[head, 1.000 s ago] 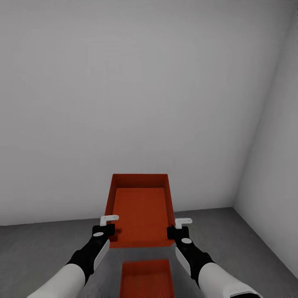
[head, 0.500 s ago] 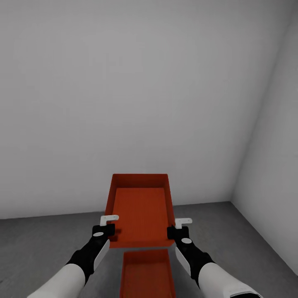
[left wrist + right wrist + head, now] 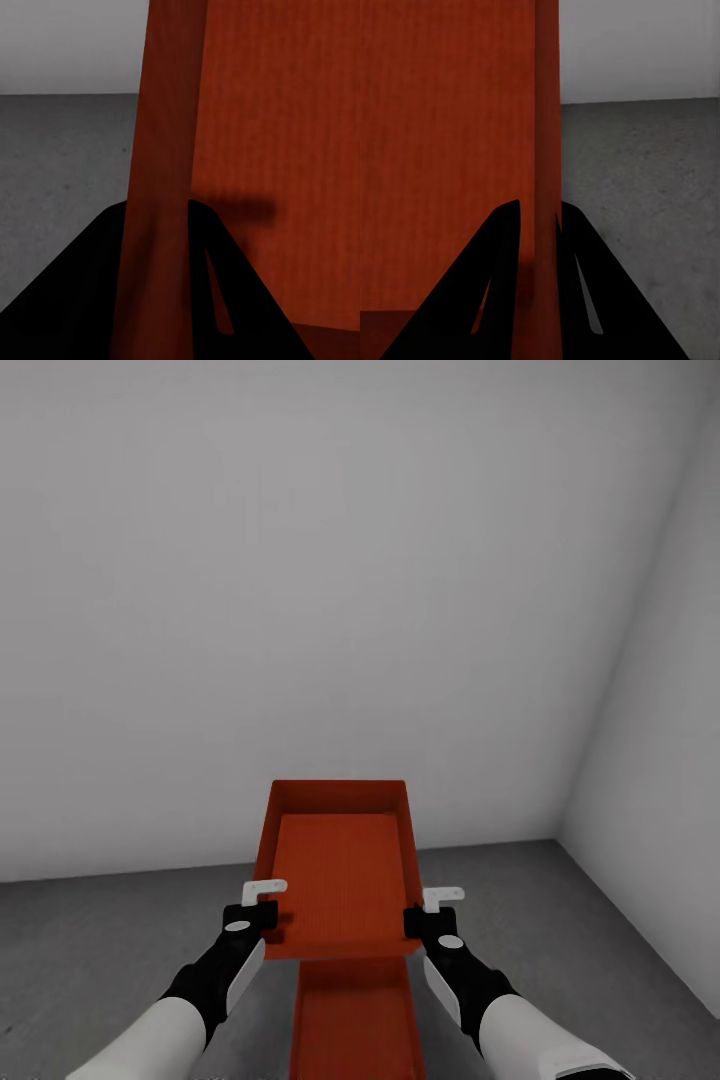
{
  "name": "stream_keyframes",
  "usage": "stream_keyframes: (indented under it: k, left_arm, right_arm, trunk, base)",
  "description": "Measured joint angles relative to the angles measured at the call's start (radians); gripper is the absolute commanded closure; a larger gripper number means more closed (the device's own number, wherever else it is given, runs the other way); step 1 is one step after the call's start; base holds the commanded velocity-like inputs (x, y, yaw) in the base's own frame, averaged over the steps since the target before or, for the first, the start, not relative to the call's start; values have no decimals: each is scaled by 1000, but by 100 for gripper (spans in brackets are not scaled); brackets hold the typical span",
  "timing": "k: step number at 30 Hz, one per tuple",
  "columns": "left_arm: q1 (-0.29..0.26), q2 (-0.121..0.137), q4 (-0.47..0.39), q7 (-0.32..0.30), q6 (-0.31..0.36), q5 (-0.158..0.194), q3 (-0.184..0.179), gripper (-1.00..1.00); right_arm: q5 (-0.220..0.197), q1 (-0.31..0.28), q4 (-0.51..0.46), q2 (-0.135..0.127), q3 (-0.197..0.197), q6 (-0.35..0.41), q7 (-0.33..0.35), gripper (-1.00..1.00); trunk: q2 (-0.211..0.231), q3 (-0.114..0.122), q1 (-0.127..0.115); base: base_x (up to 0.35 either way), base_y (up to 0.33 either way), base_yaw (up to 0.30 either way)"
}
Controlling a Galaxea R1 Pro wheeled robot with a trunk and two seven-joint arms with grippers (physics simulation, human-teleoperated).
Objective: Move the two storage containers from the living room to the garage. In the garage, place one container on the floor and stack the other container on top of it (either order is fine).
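Garage corner, plain grey walls (image 3: 330, 560). Upper storage container (image 3: 340, 865), orange-red, lidless, sits at lower centre of the head view, held off the concrete floor (image 3: 90, 940). Left gripper (image 3: 262, 905) pinches its left wall near the near corner; wrist view shows black fingers (image 3: 217, 277) either side of that wall. Right gripper (image 3: 428, 910) pinches the right wall likewise, fingers (image 3: 502, 277) straddling it. Second storage container (image 3: 355, 1020) rests on the floor at bottom centre, directly below the held one, its far end hidden under it.
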Motion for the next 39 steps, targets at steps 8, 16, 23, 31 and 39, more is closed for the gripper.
stream_keyframes:
  k: [8,16,23,31,39]
  left_arm:
    - [0,0,-1,0,0,0,0,100]
    - [0,0,-2,0,0,-1,-1,100]
    - [0,0,-4,0,0,-2,-1,100]
    - [0,0,-4,0,0,-2,-1,100]
    - [0,0,-3,-1,0,-2,1,100]
  right_arm:
    - [0,0,0,0,0,-1,0,100]
    - [0,0,0,0,-1,-3,1,100]
    - [0,0,0,0,-2,-4,1,100]
    - [0,0,0,0,-2,-4,1,100]
    - [0,0,0,0,-1,-3,1,100]
  trunk:
    - [0,-13,0]
    - [0,-26,0]
    - [0,-37,0]
    - [0,-50,0]
    - [0,-63,0]
  base:
    - [0,0,0]
    - [0,0,0]
    - [0,0,0]
    - [0,0,0]
    - [0,0,0]
